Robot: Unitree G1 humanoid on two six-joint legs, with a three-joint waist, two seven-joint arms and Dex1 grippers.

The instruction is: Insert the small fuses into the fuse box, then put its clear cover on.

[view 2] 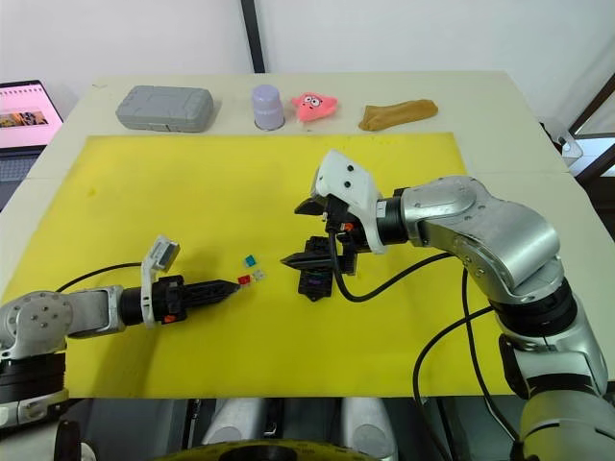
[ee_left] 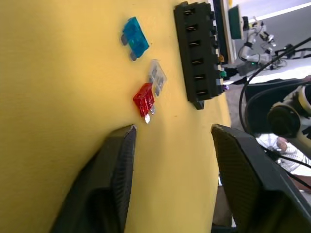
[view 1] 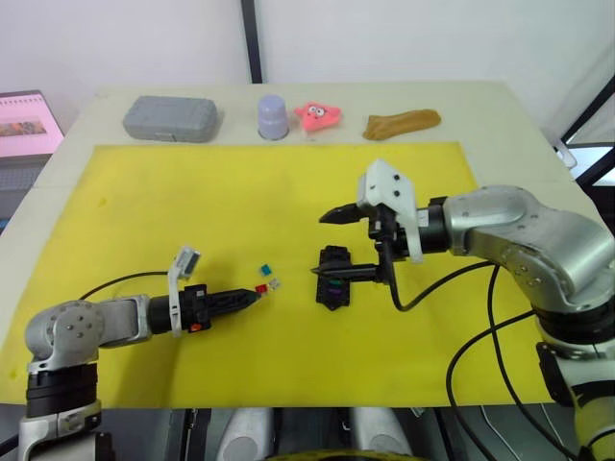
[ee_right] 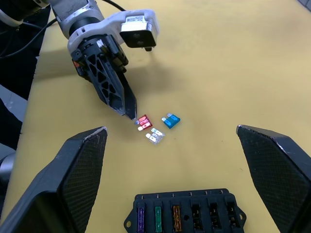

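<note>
The black fuse box (view 1: 334, 277) lies on the yellow mat (view 1: 144, 202). Purple, green and amber fuses sit in its slots (ee_right: 157, 213). Three loose small fuses lie just left of it: red (ee_left: 144, 99), pale clear (ee_left: 156, 76) and teal (ee_left: 135, 42). My left gripper (view 1: 252, 295) lies low on the mat, open, its tips just short of the red fuse (ee_right: 144, 121). My right gripper (view 1: 327, 245) hovers above the fuse box (ee_right: 182, 213), open wide and empty. The clear cover is out of view.
Along the table's far edge stand a grey case (view 1: 169, 118), a lavender cup (view 1: 272, 115), a pink toy (view 1: 318, 115) and a brown object (view 1: 401, 122). A laptop (view 1: 24, 120) sits off the table's left. Black cables (view 1: 452, 279) trail from both arms.
</note>
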